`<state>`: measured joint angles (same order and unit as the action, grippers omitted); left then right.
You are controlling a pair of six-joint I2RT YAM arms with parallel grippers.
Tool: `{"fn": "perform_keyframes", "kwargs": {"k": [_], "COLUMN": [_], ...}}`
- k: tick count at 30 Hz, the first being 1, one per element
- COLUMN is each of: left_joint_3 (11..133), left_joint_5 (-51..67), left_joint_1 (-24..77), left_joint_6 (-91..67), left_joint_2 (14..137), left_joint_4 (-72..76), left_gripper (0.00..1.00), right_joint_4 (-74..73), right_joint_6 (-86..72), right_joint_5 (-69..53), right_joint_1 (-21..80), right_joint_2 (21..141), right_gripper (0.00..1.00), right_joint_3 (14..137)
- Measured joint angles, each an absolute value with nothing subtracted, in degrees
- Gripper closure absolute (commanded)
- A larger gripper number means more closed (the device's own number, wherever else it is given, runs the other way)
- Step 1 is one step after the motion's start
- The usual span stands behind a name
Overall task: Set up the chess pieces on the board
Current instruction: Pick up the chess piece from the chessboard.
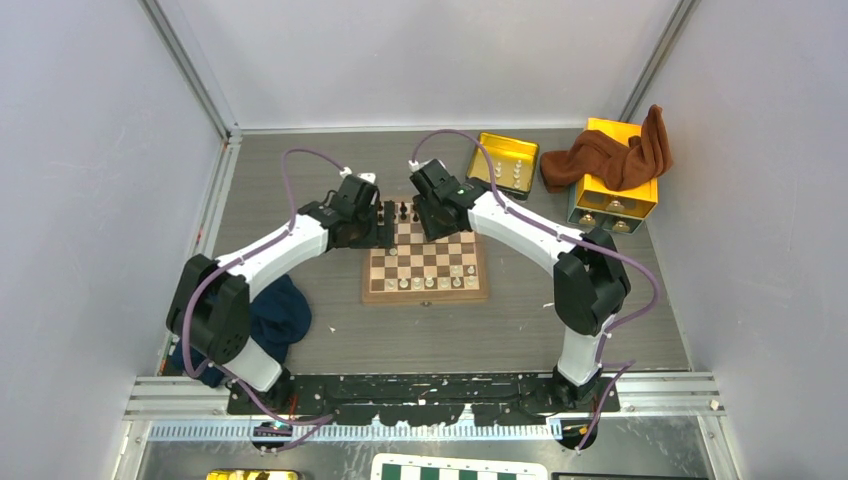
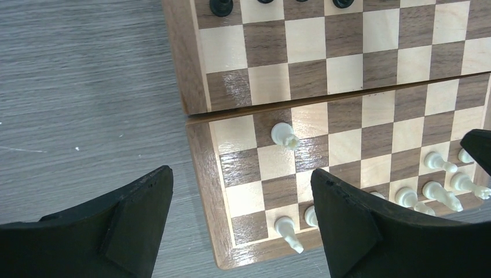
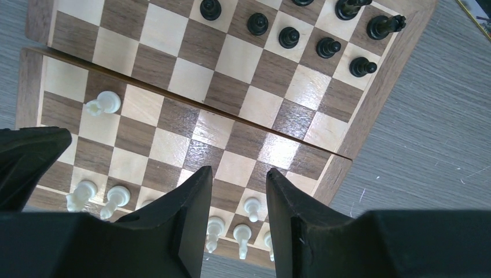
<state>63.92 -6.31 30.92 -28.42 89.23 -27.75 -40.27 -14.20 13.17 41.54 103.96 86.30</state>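
Both empty, the left gripper [image 2: 241, 174], spread wide, and the right gripper [image 3: 238, 172], narrowly parted, hang above the chessboard [image 1: 372, 295] midway between the bench's [image 1: 450, 340] edges, probably poised for the lone cream piece [image 2: 284, 136] off its rank.

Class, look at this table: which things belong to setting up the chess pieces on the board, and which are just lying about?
Belong to the job:
- wooden chessboard
- dark pieces
- white pieces
- open yellow tray

Just lying about:
- brown cloth
- yellow box under the cloth
- dark blue cloth
- green-and-white checkered board
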Motion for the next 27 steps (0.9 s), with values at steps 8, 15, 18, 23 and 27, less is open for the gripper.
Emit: {"fn": "perform_keyframes", "kwargs": {"k": [8, 15, 18, 23, 27], "left_joint_3": [66.9, 69.7, 70.6, 71.1, 71.7], "left_joint_5": [-6.4, -6.6, -7.0, -7.4, -7.6], "left_joint_1": [33.2, 34.7, 35.0, 35.2, 35.4], "left_joint_6": [-27.6, -27.0, -26.7, -26.7, -26.7], "left_joint_2": [94.5, 97.4, 98.7, 100.3, 101.5], "left_joint_4": [-27.7, -27.7, -27.7, -27.7, -28.0], "left_gripper": [0.12, 0.15, 0.19, 0.23, 0.28], "right_joint_4": [-39.5, -38.9, -38.8, -38.5, -38.3], "right_joint_6": [-14.3, -14.3, -14.3, -14.3, -14.3], "right_joint_5": [12.3, 11.5, 11.3, 11.0, 10.7], "right_joint_1": [39.8, 39.0, 38.9, 38.5, 38.4], "right_joint_2": [103.9, 103.8, 103.8, 103.7, 103.7], "right_gripper": [0.55, 0.56, 0.56, 0.56, 0.56], "right_joint_3": [85.1, 84.4, 84.2, 83.5, 83.2]}}
